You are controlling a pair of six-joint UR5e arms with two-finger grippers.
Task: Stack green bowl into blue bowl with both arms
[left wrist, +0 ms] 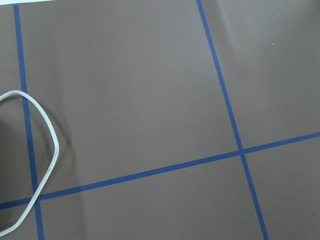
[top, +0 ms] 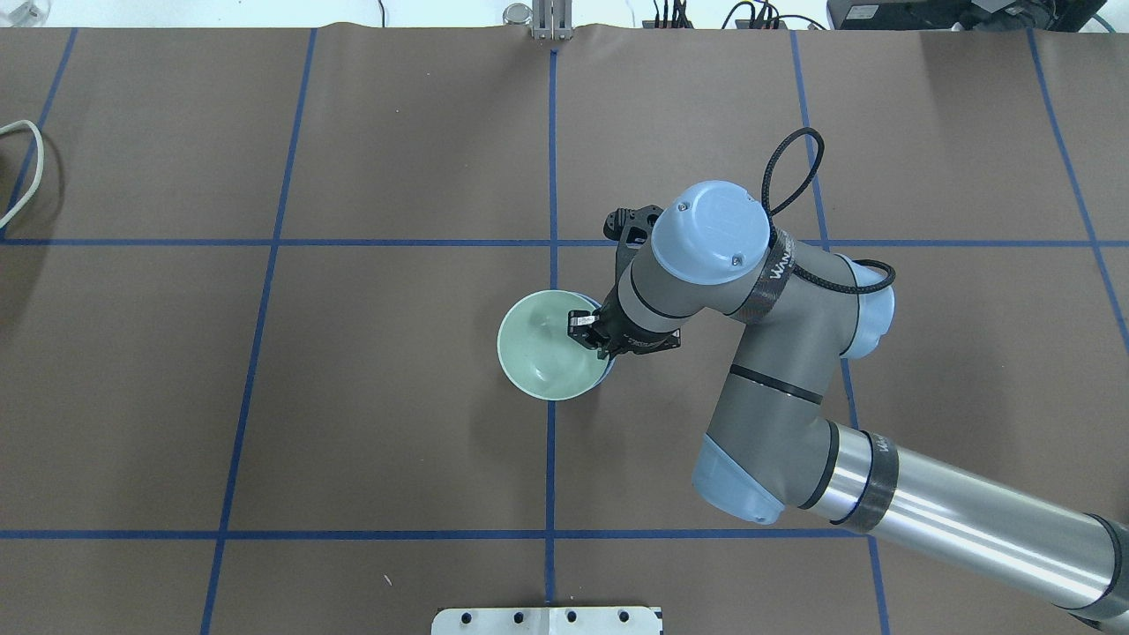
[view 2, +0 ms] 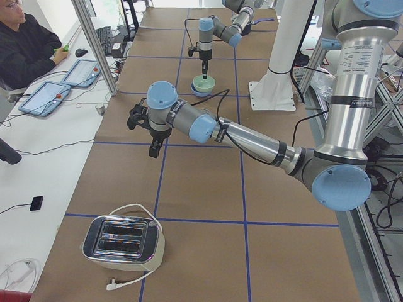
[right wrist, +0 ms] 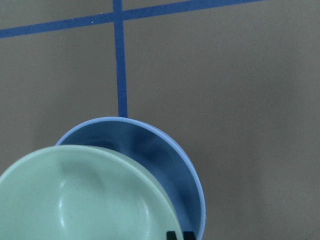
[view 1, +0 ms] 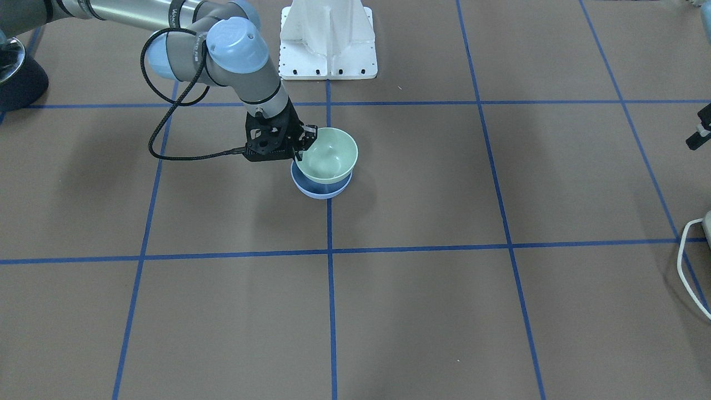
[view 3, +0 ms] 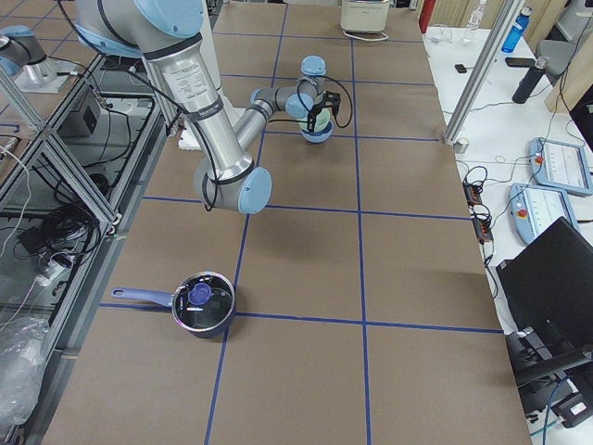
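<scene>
The pale green bowl hangs tilted over and partly inside the light blue bowl, which stands on the table near the centre line. My right gripper is shut on the green bowl's rim on the side toward the robot's right. In the overhead view the green bowl covers almost all of the blue one. The right wrist view shows the green bowl overlapping the blue bowl. My left gripper hovers over bare table far to the robot's left, holding nothing; it is open.
A white pedestal stands at the robot's side of the table. A toaster with a white cable sits at the left end. A dark pot sits at the right end. An operator sits beside the table.
</scene>
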